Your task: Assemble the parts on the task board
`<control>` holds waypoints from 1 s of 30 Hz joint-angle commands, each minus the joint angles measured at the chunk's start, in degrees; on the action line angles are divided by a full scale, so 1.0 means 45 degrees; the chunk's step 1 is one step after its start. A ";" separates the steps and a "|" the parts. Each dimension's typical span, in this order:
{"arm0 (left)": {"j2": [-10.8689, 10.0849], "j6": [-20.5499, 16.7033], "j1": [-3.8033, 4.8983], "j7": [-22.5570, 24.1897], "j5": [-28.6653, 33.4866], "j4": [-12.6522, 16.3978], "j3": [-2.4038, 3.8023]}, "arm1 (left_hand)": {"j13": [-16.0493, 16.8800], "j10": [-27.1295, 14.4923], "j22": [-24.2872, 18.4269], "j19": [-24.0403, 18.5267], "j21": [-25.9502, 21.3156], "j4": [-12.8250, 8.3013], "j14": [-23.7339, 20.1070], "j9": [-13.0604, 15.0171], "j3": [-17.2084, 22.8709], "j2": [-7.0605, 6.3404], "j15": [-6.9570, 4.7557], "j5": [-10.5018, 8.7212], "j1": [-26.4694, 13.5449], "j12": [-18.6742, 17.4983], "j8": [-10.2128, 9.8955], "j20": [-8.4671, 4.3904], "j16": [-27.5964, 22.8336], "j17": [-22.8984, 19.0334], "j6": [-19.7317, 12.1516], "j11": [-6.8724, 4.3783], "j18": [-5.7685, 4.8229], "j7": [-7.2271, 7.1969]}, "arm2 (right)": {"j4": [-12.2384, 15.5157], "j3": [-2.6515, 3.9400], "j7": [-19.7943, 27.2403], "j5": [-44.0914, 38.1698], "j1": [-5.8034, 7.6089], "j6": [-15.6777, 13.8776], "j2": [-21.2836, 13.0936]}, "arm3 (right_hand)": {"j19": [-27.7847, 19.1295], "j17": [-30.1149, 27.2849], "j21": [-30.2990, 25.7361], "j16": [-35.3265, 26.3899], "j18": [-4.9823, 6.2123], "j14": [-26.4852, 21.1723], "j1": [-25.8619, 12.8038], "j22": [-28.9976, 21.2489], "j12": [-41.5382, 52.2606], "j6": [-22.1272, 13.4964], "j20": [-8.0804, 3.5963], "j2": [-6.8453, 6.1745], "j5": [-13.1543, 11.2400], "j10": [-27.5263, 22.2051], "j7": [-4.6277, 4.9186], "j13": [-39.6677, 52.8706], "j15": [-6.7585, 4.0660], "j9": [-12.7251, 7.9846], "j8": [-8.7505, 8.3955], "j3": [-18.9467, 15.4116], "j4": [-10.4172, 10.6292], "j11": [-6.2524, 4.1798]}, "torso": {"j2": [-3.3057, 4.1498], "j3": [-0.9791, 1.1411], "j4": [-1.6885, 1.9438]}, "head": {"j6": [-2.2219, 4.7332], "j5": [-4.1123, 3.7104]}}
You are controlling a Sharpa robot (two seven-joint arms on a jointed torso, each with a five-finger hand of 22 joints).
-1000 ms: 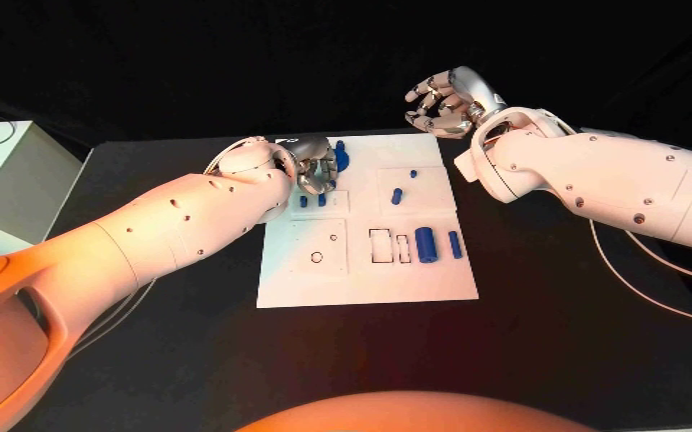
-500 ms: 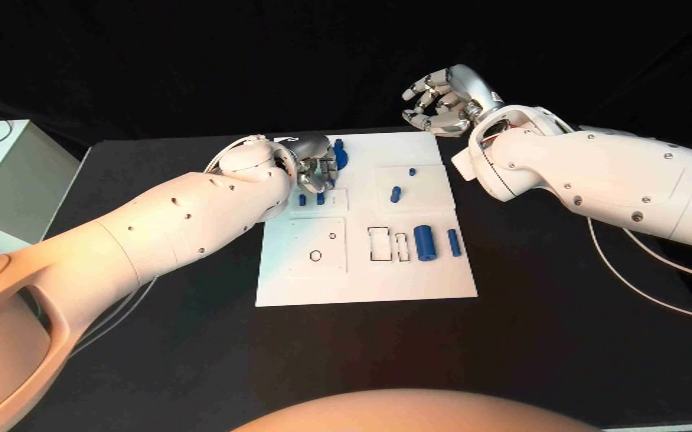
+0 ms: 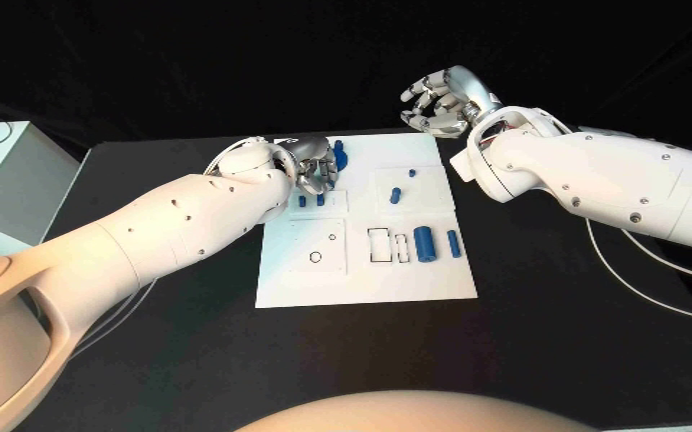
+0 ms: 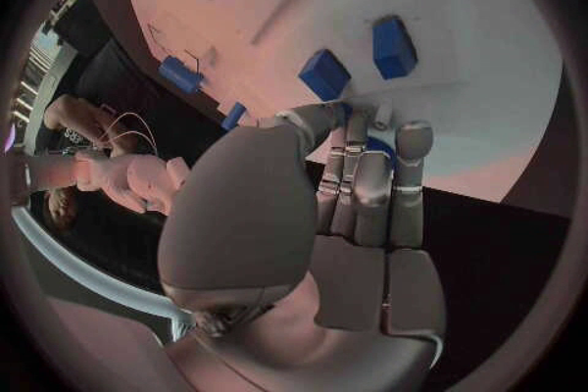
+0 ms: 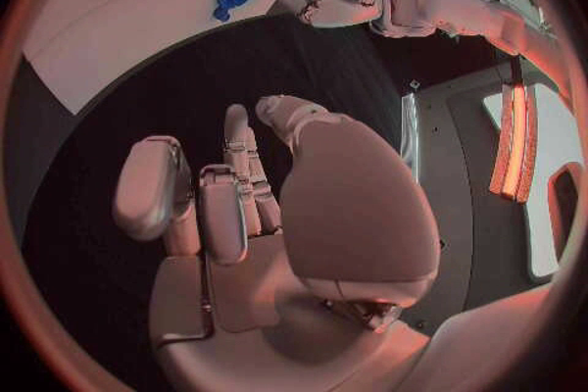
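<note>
Left robot hand over the board's far-left corner, right robot hand raised off the far-right corner

The left robot hand sits low over the far-left corner of the white task board on the black bench, fingers curled beside a blue part that shows at about 2 o'clock from its palm; whether they truly grip anything I cannot tell. That part's long axis seems to run near to far. Further right lie a small blue peg, then a larger blue cylinder and a slim blue pin, both lying lengthwise toward 12 o'clock. The right robot hand hovers empty, fingers loosely spread, beyond the board's far-right corner, so the left robot hand is nearer the work.
</note>
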 commanded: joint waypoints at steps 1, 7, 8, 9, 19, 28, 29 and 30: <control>0.0017 -0.0808 0.0005 0.0422 0.0180 -0.0011 0.0000 | 0.0017 0.0229 0.0179 0.0166 0.0149 -0.0150 0.0159 0.0067 0.0110 0.0154 -0.0024 -0.0014 0.0004 -0.0211 0.0032 -0.0045 0.0091 0.0133 0.0157 -0.0031 -0.0190 -0.0005 | 0.0020 0.0004 0.0152 -0.0132 0.0001 0.0015 0.0008 | 0.0060 0.0541 0.0068 0.0026 -0.0020 0.0671 -0.0095 0.0011 -0.0050 -0.0012 -0.0007 -0.0018 0.0037 0.0046 0.0014 -0.0012 -0.0070 0.0022 0.0065 0.0003 -0.0081 -0.0020 | -0.0008 0.0010 -0.0008 | 0.0036 -0.0001; -0.0039 -0.1178 -0.0005 0.0603 0.0438 0.0068 0.0003 | -0.0037 0.0517 0.0306 0.0261 0.0284 -0.0339 0.0292 0.0054 0.0410 0.0100 -0.0015 0.0010 -0.0138 -0.0880 -0.0193 -0.0066 0.0056 0.0136 0.0219 0.0005 -0.0214 0.0038 | 0.0007 0.0004 0.0154 -0.0132 0.0001 0.0023 0.0021 | 0.0067 0.0553 0.0085 0.0032 -0.0024 0.0674 -0.0109 0.0030 -0.0079 0.0006 -0.0007 -0.0013 0.0042 0.0074 0.0010 -0.0051 -0.0072 0.0028 0.0077 0.0013 -0.0091 -0.0022 | -0.0005 0.0014 -0.0015 | 0.0076 0.0017; -0.0054 -0.1200 -0.0007 0.0621 0.0478 0.0088 0.0004 | -0.0037 0.0517 0.0306 0.0261 0.0284 -0.0339 0.0292 0.0054 0.0410 0.0100 -0.0015 0.0010 -0.0138 -0.0880 -0.0193 -0.0066 0.0056 0.0136 0.0219 0.0005 -0.0214 0.0038 | 0.0006 0.0004 0.0155 -0.0132 0.0000 0.0025 0.0024 | 0.0068 0.0555 0.0088 0.0033 -0.0024 0.0674 -0.0111 0.0032 -0.0084 0.0009 -0.0007 -0.0012 0.0042 0.0078 0.0009 -0.0057 -0.0072 0.0028 0.0079 0.0014 -0.0093 -0.0022 | -0.0005 0.0014 -0.0016 | 0.0084 0.0020; -0.0078 -0.1227 -0.0010 0.0643 0.0528 0.0116 0.0006 | -0.0061 0.0563 0.0327 0.0268 0.0309 -0.0398 0.0306 0.0042 0.0469 0.0047 0.0011 0.0000 -0.0202 -0.1128 -0.0296 -0.0060 0.0042 0.0116 0.0182 0.0022 -0.0216 0.0063 | 0.0003 0.0004 0.0156 -0.0132 0.0000 0.0027 0.0027 | 0.0068 0.0555 0.0088 0.0033 -0.0024 0.0674 -0.0111 0.0032 -0.0084 0.0009 -0.0007 -0.0012 0.0042 0.0078 0.0009 -0.0057 -0.0072 0.0028 0.0079 0.0014 -0.0093 -0.0022 | -0.0008 0.0017 -0.0021 | 0.0095 0.0014; -0.0525 -0.1395 -0.0025 0.0765 0.1151 0.0571 0.0297 | -0.0074 0.0639 0.0355 0.0281 0.0334 -0.0423 0.0339 0.0043 0.0524 0.0049 0.0023 0.0001 -0.0282 -0.1354 -0.0372 -0.0049 0.0047 0.0150 0.0188 0.0049 -0.0222 0.0076 | -0.0011 0.0004 0.0142 -0.0132 -0.0001 0.0044 0.0008 | 0.0068 0.0555 0.0088 0.0033 -0.0024 0.0674 -0.0111 0.0032 -0.0084 0.0009 -0.0007 -0.0012 0.0042 0.0078 0.0009 -0.0057 -0.0072 0.0028 0.0079 0.0014 -0.0093 -0.0022 | -0.0027 0.0003 0.0020 | 0.0130 -0.0017; -0.1318 -0.0251 -0.0005 0.0392 0.1542 0.1395 0.0697 | -0.0072 0.0715 0.0368 0.0286 0.0345 -0.0429 0.0338 0.0053 0.0517 0.0024 0.0030 -0.0010 -0.0365 -0.1488 -0.0408 -0.0036 0.0041 0.0112 0.0216 0.0052 -0.0227 0.0077 | -0.0012 0.0004 0.0100 -0.0132 -0.0001 0.0066 -0.0074 | 0.0068 0.0546 0.0084 0.0026 -0.0023 0.0672 -0.0128 0.0031 -0.0107 0.0013 -0.0007 -0.0020 0.0051 0.0096 0.0009 -0.0087 -0.0073 0.0031 0.0082 0.0015 -0.0099 -0.0023 | -0.0088 -0.0014 0.0088 | 0.0098 0.0020; -0.1393 -0.0130 -0.0004 0.0344 0.1540 0.1435 0.0709 | -0.0070 0.0728 0.0373 0.0288 0.0347 -0.0427 0.0338 0.0055 0.0512 0.0020 0.0030 -0.0013 -0.0383 -0.1511 -0.0414 -0.0033 0.0040 0.0109 0.0220 0.0051 -0.0229 0.0075 | -0.0013 0.0004 0.0097 -0.0132 -0.0001 0.0067 -0.0079 | 0.0068 0.0546 0.0084 0.0026 -0.0023 0.0672 -0.0128 0.0031 -0.0107 0.0013 -0.0007 -0.0020 0.0051 0.0096 0.0009 -0.0087 -0.0073 0.0031 0.0082 0.0015 -0.0099 -0.0023 | -0.0076 -0.0013 0.0083 | 0.0106 0.0036; -0.1446 -0.0048 -0.0003 0.0309 0.1523 0.1457 0.0717 | -0.0069 0.0738 0.0369 0.0284 0.0345 -0.0425 0.0344 0.0057 0.0508 0.0019 0.0031 -0.0016 -0.0398 -0.1528 -0.0419 -0.0031 0.0043 0.0123 0.0224 0.0050 -0.0228 0.0073 | -0.0014 0.0004 0.0096 -0.0132 -0.0001 0.0069 -0.0081 | 0.0068 0.0546 0.0084 0.0026 -0.0023 0.0672 -0.0128 0.0031 -0.0107 0.0013 -0.0007 -0.0020 0.0051 0.0096 0.0009 -0.0087 -0.0073 0.0031 0.0082 0.0015 -0.0099 -0.0023 | -0.0089 -0.0020 0.0097 | 0.0101 0.0044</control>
